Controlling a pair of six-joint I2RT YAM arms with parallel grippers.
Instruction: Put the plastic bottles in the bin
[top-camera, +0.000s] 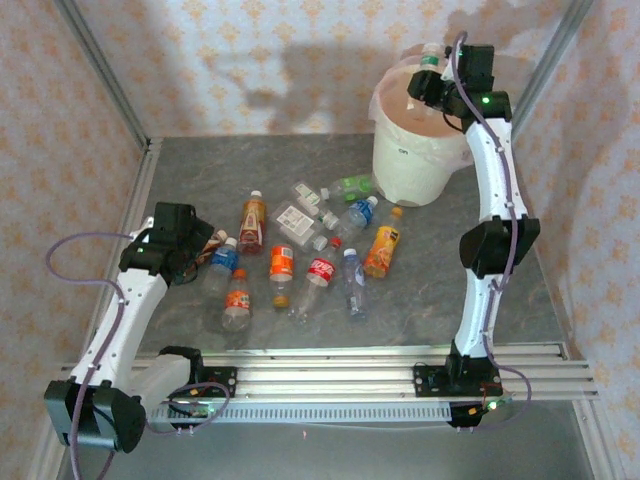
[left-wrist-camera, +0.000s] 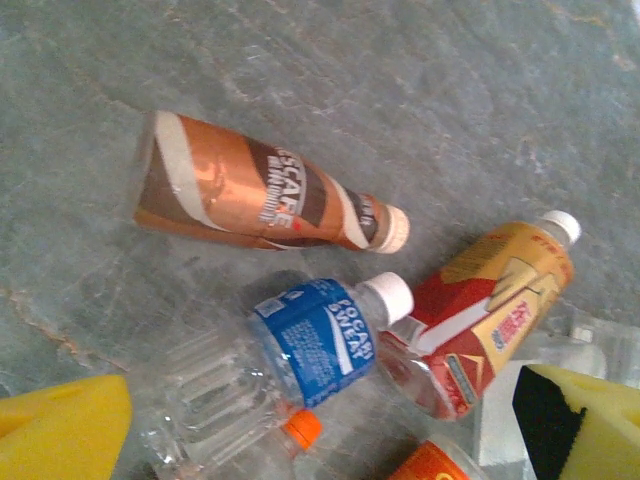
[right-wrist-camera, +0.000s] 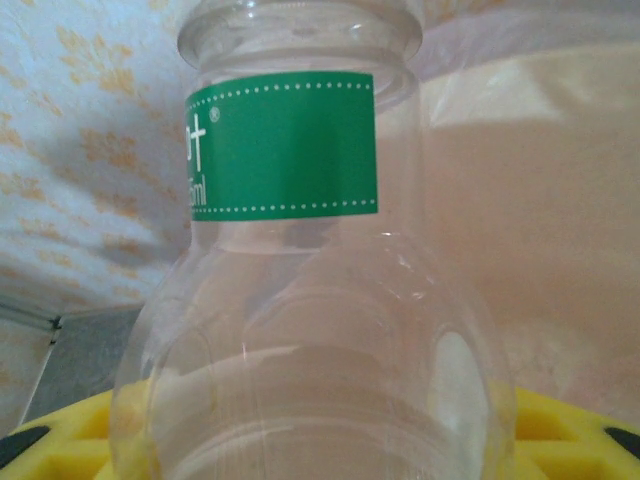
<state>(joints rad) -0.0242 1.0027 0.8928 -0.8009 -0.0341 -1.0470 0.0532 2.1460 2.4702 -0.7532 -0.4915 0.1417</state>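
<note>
Your right hand (top-camera: 432, 82) grips a clear green-labelled bottle (right-wrist-camera: 300, 250), neck pointing away, above the bin (top-camera: 400, 165) at far right; letting go should drop it in. Your left hand (top-camera: 197, 250) hangs wide open over the near-left bottles lying on the surface (top-camera: 450, 300): brown bottle (left-wrist-camera: 250, 195) reads "ESCAFE", blue-labelled bottle (left-wrist-camera: 315, 340) "POCARI SWEAT"

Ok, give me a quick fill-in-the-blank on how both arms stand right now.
1. The right gripper holds a clear bottle with a ____ label.
2. The fingers of the left gripper stand ____.
3. Under it, the blue-labelled bottle has a ____ cap.
4. The bin stands at the table's far ____ corner.
Missing: green; open; white; right.
</note>
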